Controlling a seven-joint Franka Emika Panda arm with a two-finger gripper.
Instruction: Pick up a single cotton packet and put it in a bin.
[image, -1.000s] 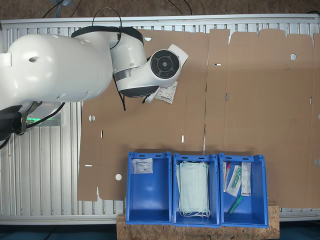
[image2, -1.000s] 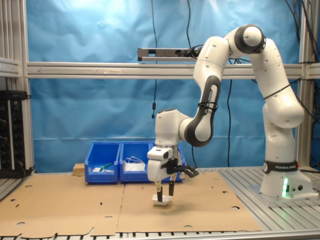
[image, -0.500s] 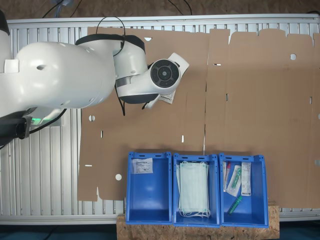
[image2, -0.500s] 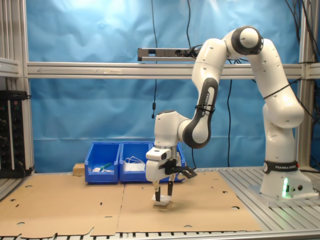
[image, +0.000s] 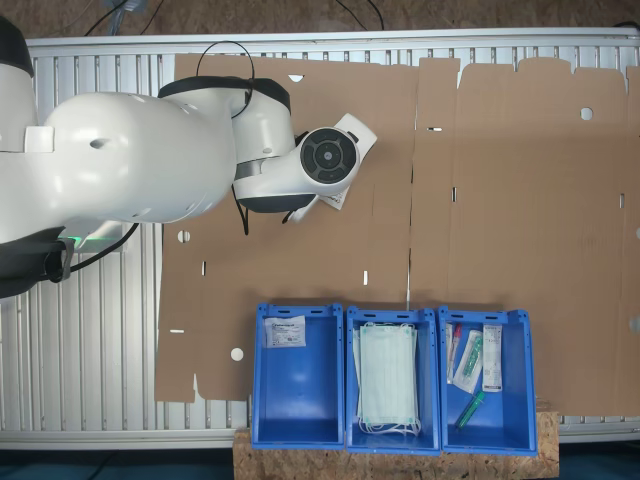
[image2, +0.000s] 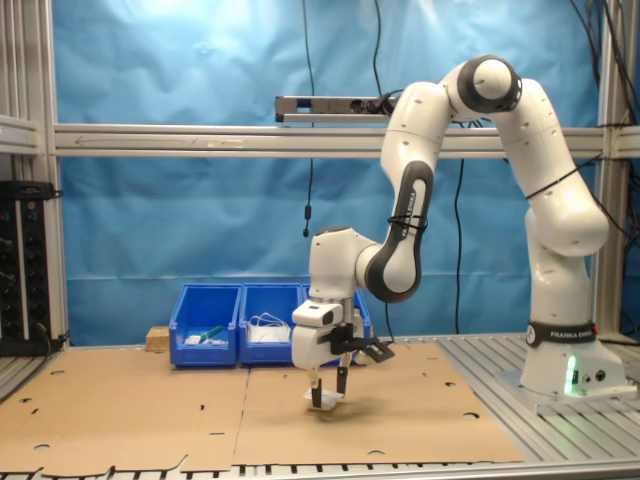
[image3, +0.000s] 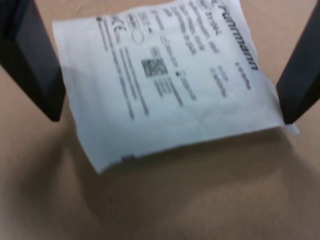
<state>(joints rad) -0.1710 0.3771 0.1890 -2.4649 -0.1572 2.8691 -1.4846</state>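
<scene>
Second exterior view, brown cardboard floor (image2: 150, 405), blue backdrop (image2: 180, 70), tool (image2: 328, 399) spread apart over cotton packet (image2: 326, 404)

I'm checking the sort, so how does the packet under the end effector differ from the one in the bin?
The cotton packet lies on the cardboard between the open end effector fingers; the other packet lies inside the bin, away from the arm. Both are flat, white and printed.

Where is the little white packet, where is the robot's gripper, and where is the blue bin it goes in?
cotton packet (image3: 170, 80): wrist view, middle of its printed face.
gripper (image2: 328, 389): second exterior view, midway between the fingertips.
bin (image: 298, 395): first exterior view, bare blue floor.
</scene>
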